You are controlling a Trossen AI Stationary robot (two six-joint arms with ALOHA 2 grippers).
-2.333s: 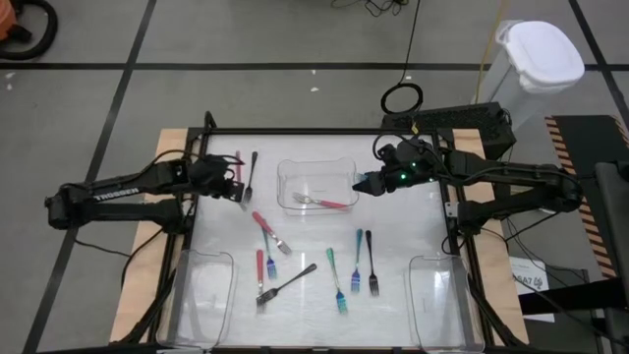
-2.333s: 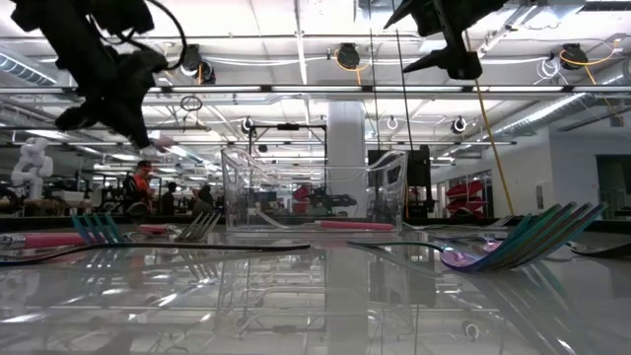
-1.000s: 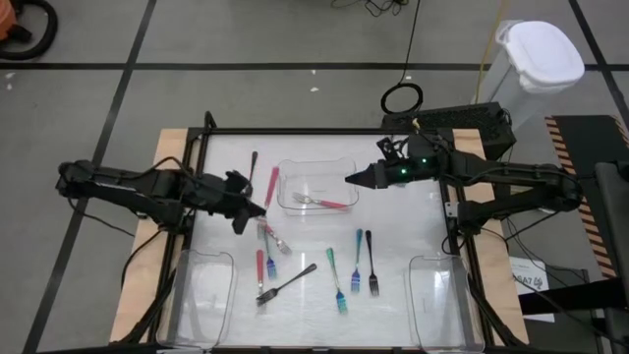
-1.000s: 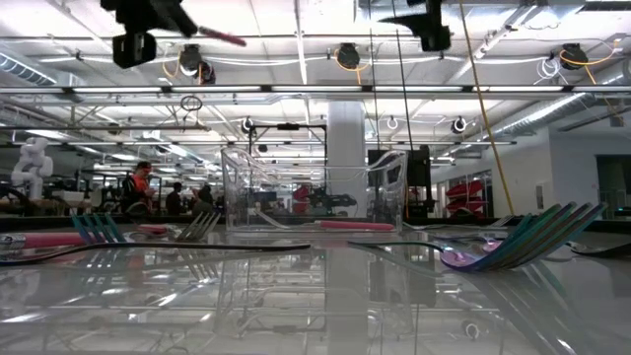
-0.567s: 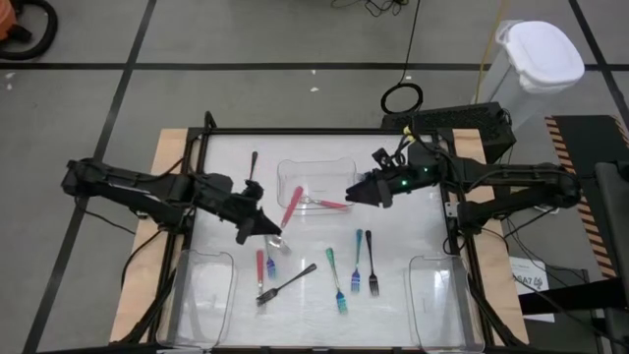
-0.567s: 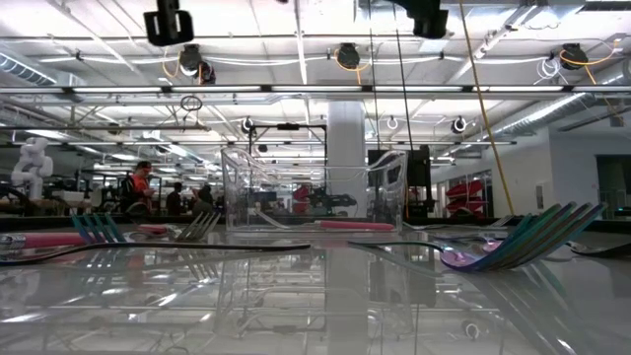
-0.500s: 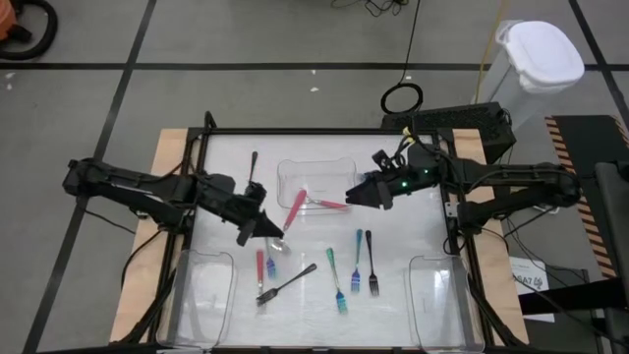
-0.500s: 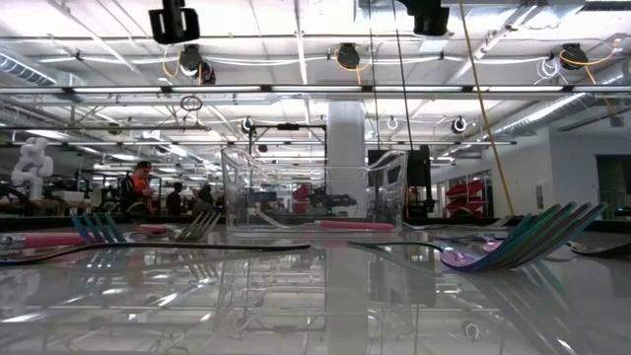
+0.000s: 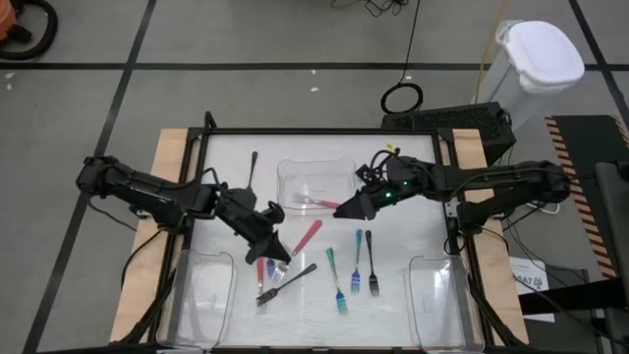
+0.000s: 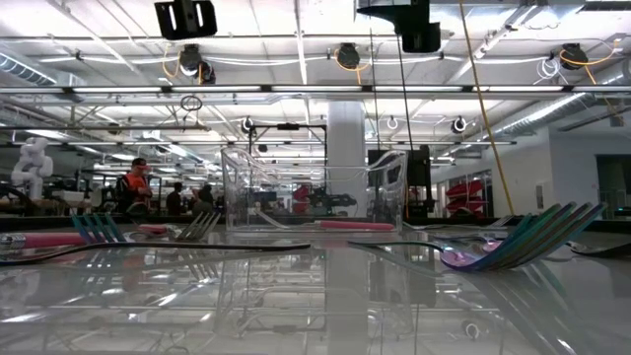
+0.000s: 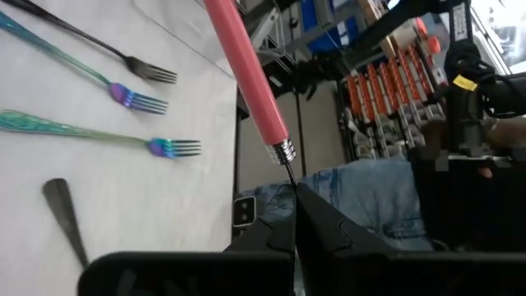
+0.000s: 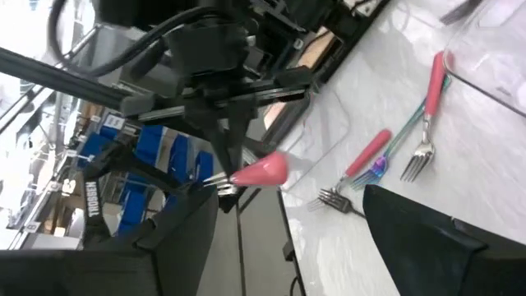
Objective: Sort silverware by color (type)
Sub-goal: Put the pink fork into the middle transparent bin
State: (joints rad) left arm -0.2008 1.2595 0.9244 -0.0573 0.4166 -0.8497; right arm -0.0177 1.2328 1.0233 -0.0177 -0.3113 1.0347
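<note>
left gripper (image 9: pixel 278 245) clamped on pink fork (image 9: pixel 306 237) mid-bench; right gripper (image 9: pixel 341 210) wide open, empty, just beyond. pass handle-first into open jaws, release only once gripped.

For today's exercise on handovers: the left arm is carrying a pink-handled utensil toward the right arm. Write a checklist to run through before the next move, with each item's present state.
1. Left gripper shut on the pink-handled utensil: ok.
2. Utensil lifted clear of the white table: ok.
3. Right gripper open to receive: ok.
4. Right gripper empty: ok.
5. Clear rectangular plastic tray already holds a pink-handled fork, so colours match: ok.
6. Grip firm enough for a handover, held by the thin metal end: cannot tell.
</note>
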